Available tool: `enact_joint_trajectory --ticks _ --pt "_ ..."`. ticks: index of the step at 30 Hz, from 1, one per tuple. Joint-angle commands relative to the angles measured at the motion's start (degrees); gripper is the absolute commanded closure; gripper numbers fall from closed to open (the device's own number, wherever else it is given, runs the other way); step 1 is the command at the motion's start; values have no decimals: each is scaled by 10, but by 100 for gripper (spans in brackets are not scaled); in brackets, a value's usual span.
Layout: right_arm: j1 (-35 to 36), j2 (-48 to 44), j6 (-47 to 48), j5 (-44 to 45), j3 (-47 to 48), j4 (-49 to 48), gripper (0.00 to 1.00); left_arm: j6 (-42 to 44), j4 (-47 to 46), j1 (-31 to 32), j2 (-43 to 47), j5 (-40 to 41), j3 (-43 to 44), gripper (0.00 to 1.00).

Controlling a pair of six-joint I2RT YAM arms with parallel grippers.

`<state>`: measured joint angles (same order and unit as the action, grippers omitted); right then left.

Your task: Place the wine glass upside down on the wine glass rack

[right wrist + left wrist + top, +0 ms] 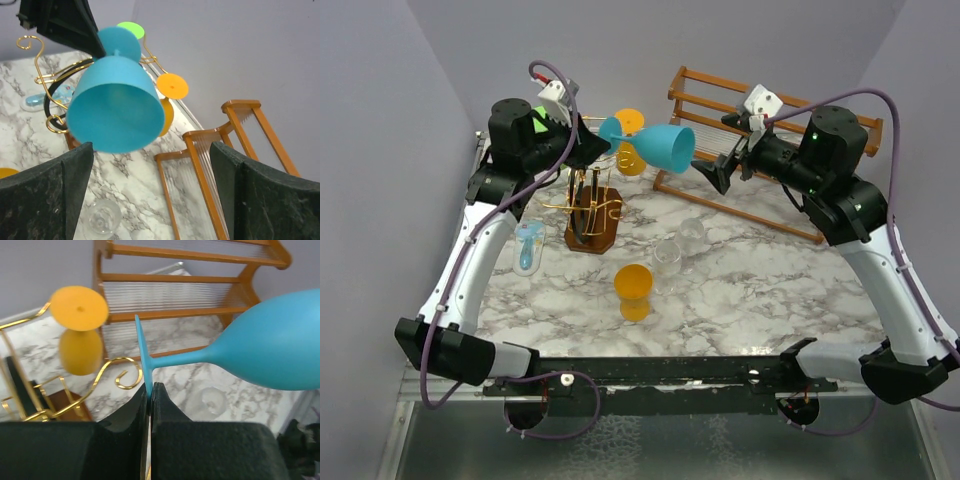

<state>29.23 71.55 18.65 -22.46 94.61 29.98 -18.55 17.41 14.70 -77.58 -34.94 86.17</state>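
**Blue glass held by its foot above the gold rack**

On my left side, the left gripper (150,390) is pressed together on the rim of the wine glass's foot, a thin edge-on pinch and nothing more. Below it stands the wine glass rack (595,235), gold wire with scrolled arms on a dark base, with an orange glass (632,160) already hanging bowl-down from it.

The wine glass (665,145) is in the air above and to the right of the rack, lying on its side, foot to the left and open mouth to the right. It is matte turquoise all over, with a wide bowl, short slim stem and flat disc foot.

I judge it light and stiff (plastic, by the finish, though I can't be sure), smooth enough to pivot in that narrow pinch, with the stem the weak point. The foot has to slide onto the wire arms, so the bowl looks like the better hold.

The right gripper (723,150) is spread wide at the mouth, touching nothing. Behind it stands the wooden slatted rack (715,82).
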Motion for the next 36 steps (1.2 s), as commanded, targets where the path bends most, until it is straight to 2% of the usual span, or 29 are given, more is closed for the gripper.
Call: enact_joint_trajectory --ticks 1,5,11,21,28,36 --pt "0 -23 24 31 -11 -5 0 136 63 -8 36 145 52 100" --pt "0 -32 48 44 -26 -1 0 225 104 -11 51 256 91 100" --pt "0 -42 108 73 -84 -17 0 317 128 -16 69 361 126 100" --pt "0 -64 129 99 -202 -71 0 495 112 -17 87 566 132 100" --pt "0 -97 115 98 -281 -116 0 628 43 -17 97 706 85 100" --pt "-1 -116 99 83 -330 -133 0 767 -61 -17 111 803 -22 100"
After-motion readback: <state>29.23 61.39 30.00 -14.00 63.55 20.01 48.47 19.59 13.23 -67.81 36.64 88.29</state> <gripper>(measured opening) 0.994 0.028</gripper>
